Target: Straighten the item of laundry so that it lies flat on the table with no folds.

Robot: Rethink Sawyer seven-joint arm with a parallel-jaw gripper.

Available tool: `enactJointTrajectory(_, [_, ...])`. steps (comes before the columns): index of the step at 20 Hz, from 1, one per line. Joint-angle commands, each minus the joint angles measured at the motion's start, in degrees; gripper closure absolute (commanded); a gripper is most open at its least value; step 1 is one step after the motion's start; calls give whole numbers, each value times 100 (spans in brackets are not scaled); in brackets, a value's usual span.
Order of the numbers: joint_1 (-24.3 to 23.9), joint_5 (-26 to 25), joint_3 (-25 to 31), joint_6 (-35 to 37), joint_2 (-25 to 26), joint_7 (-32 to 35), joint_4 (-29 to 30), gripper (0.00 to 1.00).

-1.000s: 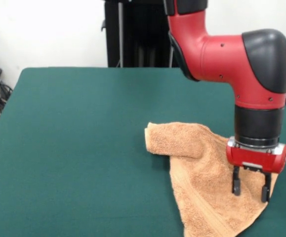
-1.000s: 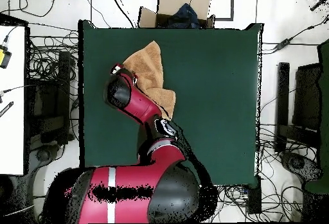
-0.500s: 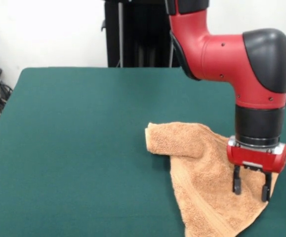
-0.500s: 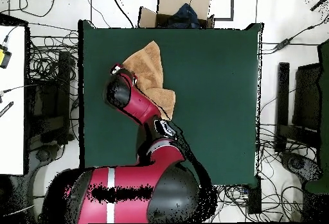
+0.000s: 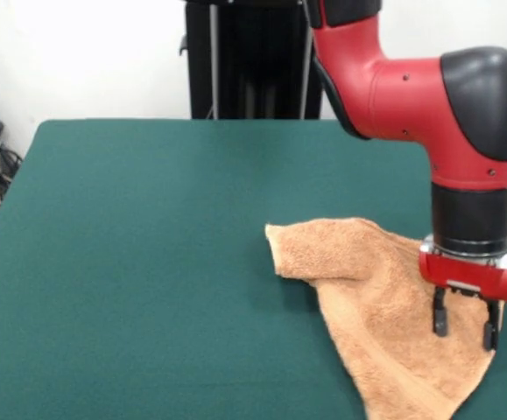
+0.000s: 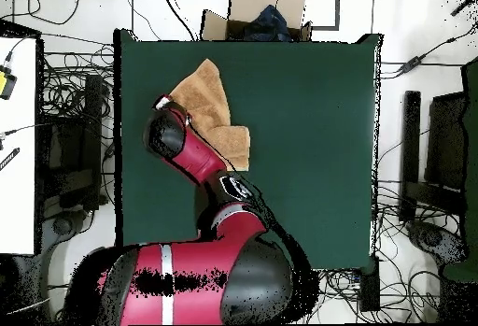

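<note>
While no writing reads anywhere, claw (image 5: 466, 325) w/ prongs apart stands on folded towel (image 5: 367, 297), gripping nothing.

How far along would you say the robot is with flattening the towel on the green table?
Early on. Done: nothing looks finished; the towel lies rumpled on the table, with one corner folded over at its far left. In hand: the gripper, fingers apart, stands on the towel's right edge. Left: open that fold and spread the cloth flat.
</note>
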Motion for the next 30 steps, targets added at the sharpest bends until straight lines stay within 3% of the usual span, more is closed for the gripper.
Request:
enactJointTrajectory(1, [-302,551,1453,593,477,2752,1347,0])
enactJointTrajectory(7, [-1653,-119,2724,902,1233,2289,1722,0])
enactJointTrajectory(9, [-1878,-135,2849,1261,1352,2074,1781,0])
enactJointTrajectory(18, [-2107,-197,2541,2056,1337,1698,1999,0])
enactJointTrajectory(30, [-1935,-235,1741,2742,1016,1686,2056,0])
